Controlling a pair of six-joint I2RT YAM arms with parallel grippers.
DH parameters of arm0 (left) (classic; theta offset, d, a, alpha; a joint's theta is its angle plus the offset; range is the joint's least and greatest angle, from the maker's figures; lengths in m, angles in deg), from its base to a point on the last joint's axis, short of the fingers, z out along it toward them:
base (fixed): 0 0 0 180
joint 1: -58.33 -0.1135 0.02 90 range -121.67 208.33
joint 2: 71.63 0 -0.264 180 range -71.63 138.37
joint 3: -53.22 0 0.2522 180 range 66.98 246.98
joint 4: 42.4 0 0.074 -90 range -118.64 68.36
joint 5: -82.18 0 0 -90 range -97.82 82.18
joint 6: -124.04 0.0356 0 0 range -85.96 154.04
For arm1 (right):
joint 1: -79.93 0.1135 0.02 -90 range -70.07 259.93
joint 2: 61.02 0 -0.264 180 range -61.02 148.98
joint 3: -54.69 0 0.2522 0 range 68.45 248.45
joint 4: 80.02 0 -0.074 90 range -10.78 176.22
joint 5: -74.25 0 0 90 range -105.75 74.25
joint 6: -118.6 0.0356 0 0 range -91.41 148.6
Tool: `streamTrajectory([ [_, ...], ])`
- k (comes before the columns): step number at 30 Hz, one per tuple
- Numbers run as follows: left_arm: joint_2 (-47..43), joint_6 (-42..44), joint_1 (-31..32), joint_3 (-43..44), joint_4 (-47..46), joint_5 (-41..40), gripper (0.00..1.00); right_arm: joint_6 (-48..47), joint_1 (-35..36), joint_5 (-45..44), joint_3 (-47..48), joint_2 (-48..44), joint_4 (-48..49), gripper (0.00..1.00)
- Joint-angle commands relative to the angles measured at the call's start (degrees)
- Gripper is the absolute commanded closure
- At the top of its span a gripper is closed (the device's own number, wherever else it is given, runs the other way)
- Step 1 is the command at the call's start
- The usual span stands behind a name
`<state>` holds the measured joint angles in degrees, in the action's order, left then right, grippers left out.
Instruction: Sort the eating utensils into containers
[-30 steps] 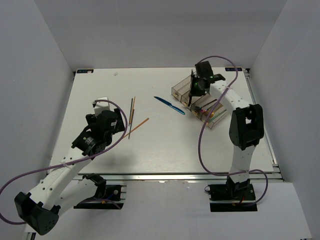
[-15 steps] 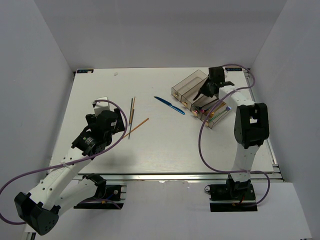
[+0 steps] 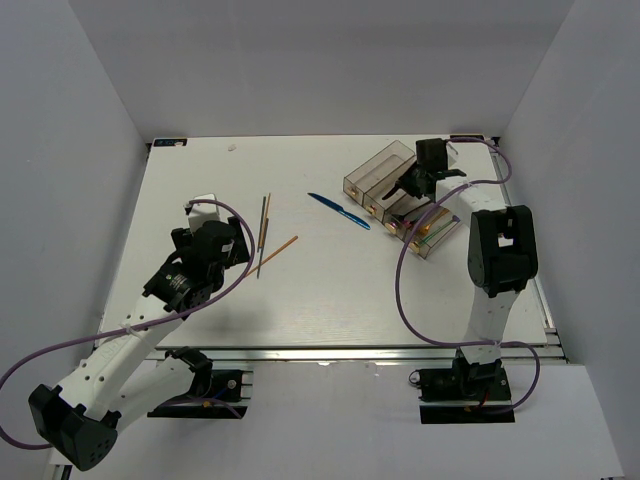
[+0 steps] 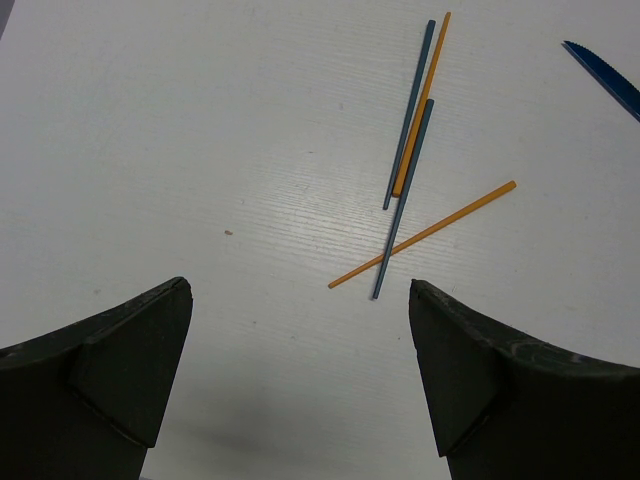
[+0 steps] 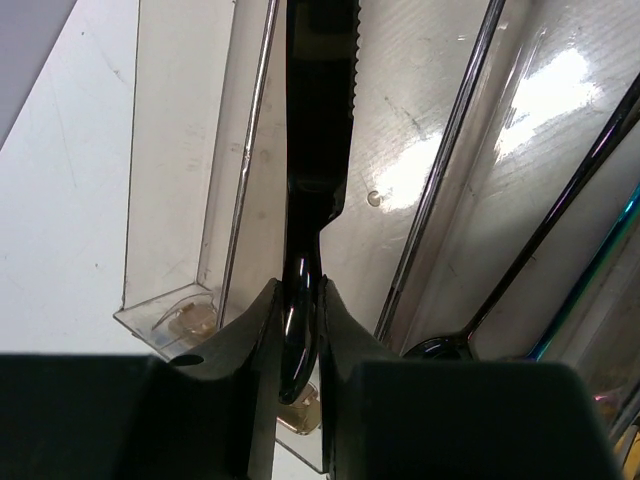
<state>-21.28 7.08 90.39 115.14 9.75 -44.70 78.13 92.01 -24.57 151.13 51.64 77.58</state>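
Chopsticks (image 3: 265, 232) lie crossed left of table (image 3: 330, 295) centre, with the left gripper (image 4: 298, 300) wide apart just left of them. Blue knife (image 3: 338, 210) at centre. Containers (image 3: 365, 172) toward far right corner; right gripper (image 5: 300, 300) clamped on black knife (image 5: 320, 100) over them.

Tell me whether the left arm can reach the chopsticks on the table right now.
Probably yes. The left gripper is open, and the chopsticks lie loose on the bare table ahead of its fingers, with nothing between them.
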Motion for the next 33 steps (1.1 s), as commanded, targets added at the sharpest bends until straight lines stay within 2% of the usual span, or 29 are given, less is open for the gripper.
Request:
streamTrajectory([
  [1,-1.3,0.2,-0.1,-0.5,-0.6,0.0,0.02,1.3,0.1,0.1,2.2,-0.2,3.1,1.00],
  [6,-1.1,0.2,-0.1,-0.4,-0.5,0.1,0.02,1.2,0.3,1.5,3.1,-0.9,2.5,0.83],
  [7,-1.2,0.2,-0.1,-0.4,-0.5,0.1,0.02,1.0,0.5,1.4,3.8,-1.0,2.1,0.72],
  [9,-1.1,0.2,-0.1,-0.5,-0.6,0.1,0.02,0.5,0.7,1.4,4.3,-1.9,1.5,0.64],
  [10,-1.1,0.2,-0.1,-0.4,-0.5,0.0,0.02,0.3,0.9,1.4,4.3,-2.4,1.5,0.51],
  [18,-1.1,0.2,-0.1,-0.4,-0.6,0.1,0.02,-4.1,2.9,2.7,5.8,-6.4,1.3,0.43],
  [19,-1.1,0.2,-0.1,-0.4,-0.6,0.1,0.02,-5.6,3.3,3.9,6.0,-6.4,2.8,0.30],
  [20,-1.2,0.2,-0.1,-0.4,-0.6,0.1,0.02,-7.4,3.7,5.4,7.2,-5.9,3.4,0.24],
  [21,-1.2,0.2,-0.1,-0.5,-0.6,0.1,0.02,-11.9,4.9,7.7,8.8,-5.1,3.1,0.11],
  [23,-1.2,0.2,-0.1,-0.4,-0.6,0.1,0.02,-18.0,6.3,10.5,12.9,-1.4,-0.3,0.11],
  [27,-1.1,0.2,-0.1,-0.5,-0.6,0.1,0.02,-31.3,10.9,10.4,27.4,6.1,-11.5,0.11],
  [29,-1.0,0.2,-0.1,-0.4,-0.6,0.0,0.02,-39.6,12.9,10.8,31.7,10.0,-16.2,0.11],
  [30,-0.9,0.2,-0.1,-0.4,-0.6,0.0,0.02,-42.7,15.3,9.4,34.5,10.9,-20.1,0.11],
  [31,-0.5,0.2,-0.1,-0.5,-0.6,0.1,0.02,-48.5,16.7,7.9,35.2,11.7,-21.7,0.11],
  [33,-0.3,0.3,-0.1,-0.4,-0.6,0.1,0.02,-53.9,20.1,3.3,35.2,12.9,-24.1,0.11],
])
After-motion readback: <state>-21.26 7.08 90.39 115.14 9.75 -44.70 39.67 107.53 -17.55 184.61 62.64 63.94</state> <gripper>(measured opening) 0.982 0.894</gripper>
